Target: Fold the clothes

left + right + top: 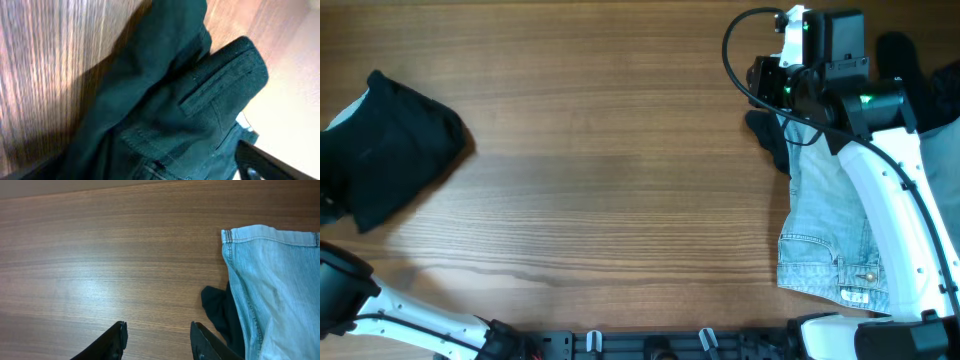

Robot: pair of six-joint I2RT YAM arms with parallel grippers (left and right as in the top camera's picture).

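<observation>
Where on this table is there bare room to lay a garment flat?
The widest bare stretch is the middle of the table, between the black garment at the left edge and the denim shorts on the right. The right side is crowded: the shorts, a dark cloth peeking out at their edge, and the right arm above them.

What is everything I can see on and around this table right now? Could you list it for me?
Black garment: one, black, bundled at the table's left end.
Denim garment: one, light blue, at the right end, partly under the right arm.
Dark cloth: one, black, peeking out at the denim's edge.
Table: one, brown wood grain, under everything.
Left arm: one, white and black, bottom-left corner.
Right arm: one, white and black, over the denim.
Right gripper: one, black, fingers apart, holding nothing, above bare wood.
</observation>
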